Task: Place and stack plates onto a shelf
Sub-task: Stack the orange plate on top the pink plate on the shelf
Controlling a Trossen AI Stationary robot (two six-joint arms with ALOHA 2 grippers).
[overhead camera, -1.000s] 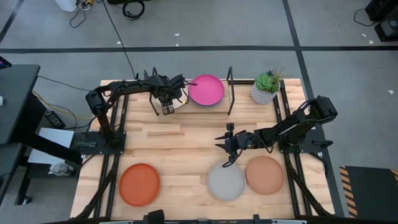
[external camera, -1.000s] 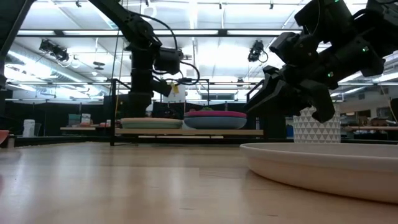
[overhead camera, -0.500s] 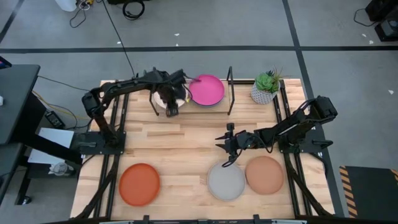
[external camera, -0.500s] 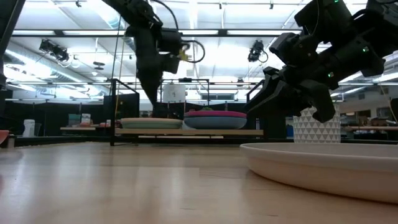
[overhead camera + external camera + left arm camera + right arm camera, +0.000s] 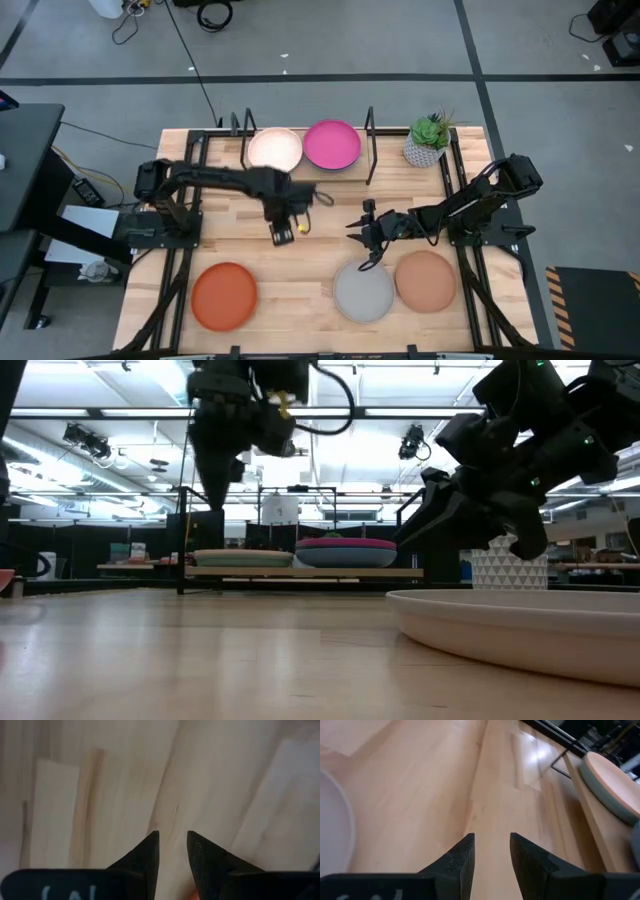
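Observation:
On the shelf (image 5: 345, 173) at the table's far edge stand two stacks, one topped by the cream plate (image 5: 275, 150) and one by the pink plate (image 5: 332, 145). The low view shows a grey-green plate (image 5: 243, 559) under the cream one and a blue plate (image 5: 345, 555) under the pink one. The orange plate (image 5: 224, 295), grey plate (image 5: 363, 292) and tan-brown plate (image 5: 425, 280) lie flat near the near edge. My left gripper (image 5: 281, 235) hovers over bare wood mid-table, narrowly open (image 5: 173, 840) and empty. My right gripper (image 5: 356, 233) waits just beyond the grey plate, narrowly open (image 5: 491, 840).
A potted plant (image 5: 428, 140) in a white pot stands at the far right corner, beside the shelf's right uprights (image 5: 370, 145). Bare tabletop (image 5: 240, 225) lies between the shelf and the three plates on the near side.
My left gripper has drawn back from the near edge of the cream plate on the shelf, moving toward the near edge and slightly right, and now points down over mid-table. The cream plate stays on its stack, fully uncovered in the high view.

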